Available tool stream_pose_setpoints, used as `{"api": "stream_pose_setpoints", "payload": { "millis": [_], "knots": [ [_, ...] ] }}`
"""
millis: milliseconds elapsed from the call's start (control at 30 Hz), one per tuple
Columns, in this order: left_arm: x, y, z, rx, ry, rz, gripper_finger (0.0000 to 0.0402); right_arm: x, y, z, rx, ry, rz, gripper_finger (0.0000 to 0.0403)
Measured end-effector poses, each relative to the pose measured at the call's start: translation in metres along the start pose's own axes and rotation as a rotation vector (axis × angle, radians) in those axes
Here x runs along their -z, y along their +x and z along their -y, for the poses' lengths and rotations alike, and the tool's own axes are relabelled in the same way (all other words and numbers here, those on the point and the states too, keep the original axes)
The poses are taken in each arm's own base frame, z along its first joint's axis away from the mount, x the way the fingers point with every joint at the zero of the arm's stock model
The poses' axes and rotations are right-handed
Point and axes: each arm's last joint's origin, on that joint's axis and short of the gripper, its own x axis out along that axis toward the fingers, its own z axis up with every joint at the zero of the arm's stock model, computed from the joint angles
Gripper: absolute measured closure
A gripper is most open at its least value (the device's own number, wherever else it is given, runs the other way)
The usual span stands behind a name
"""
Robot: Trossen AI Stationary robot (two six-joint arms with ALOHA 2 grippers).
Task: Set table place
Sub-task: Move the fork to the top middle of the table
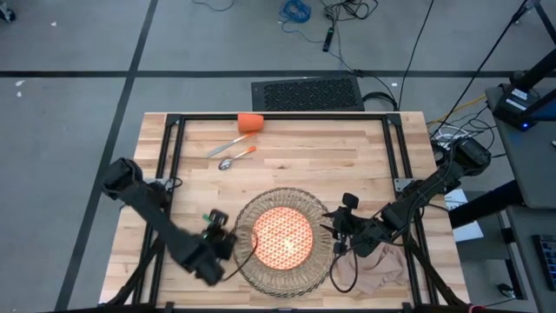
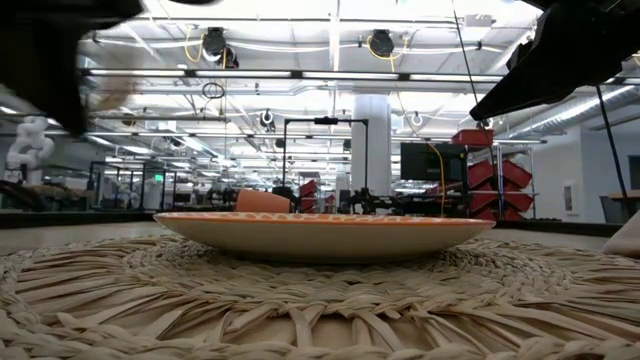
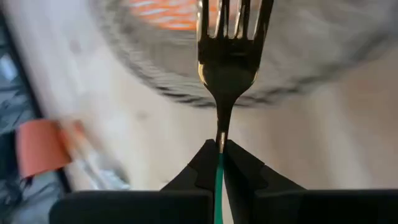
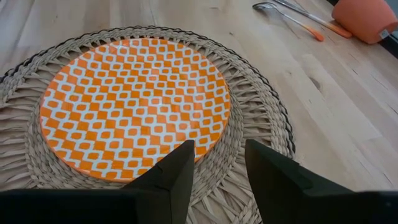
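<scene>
A robotics lab: ceiling pipes [image 2: 300,75], another robot arm [image 2: 25,145] behind

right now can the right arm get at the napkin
Probably yes. The napkin lies bare on the table just under the right gripper, whose jaws stand open and empty by the placemat. Nothing lies on top of it. The left gripper, holding the fork, is across the plate.
</scene>
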Motion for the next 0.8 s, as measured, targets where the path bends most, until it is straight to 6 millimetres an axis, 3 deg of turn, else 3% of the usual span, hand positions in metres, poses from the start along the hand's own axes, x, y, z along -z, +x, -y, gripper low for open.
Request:
{"api": "stream_pose_setpoints", "payload": {
  "millis": [200,400,633,800],
  "knots": [
    [-0.014,0.023,-0.058,-0.075,-0.084,0.014,0.0401,0.003,-0.004,-0.004,-0.021,0.008,-0.001,0.0273],
    [-0.028,0.041,-0.129,-0.101,-0.173,0.169,0.0401,0.011,-0.008,-0.015,-0.052,0.022,-0.005,0.0273],
    [-0.014,0.074,-0.219,-0.031,-0.341,0.320,0.0401,0.035,-0.002,-0.036,-0.078,0.032,-0.037,0.0273],
    [-0.005,0.104,-0.257,0.007,-0.395,0.386,0.0401,0.053,0.009,-0.049,-0.077,0.048,-0.064,0.0273]
  ]
}}
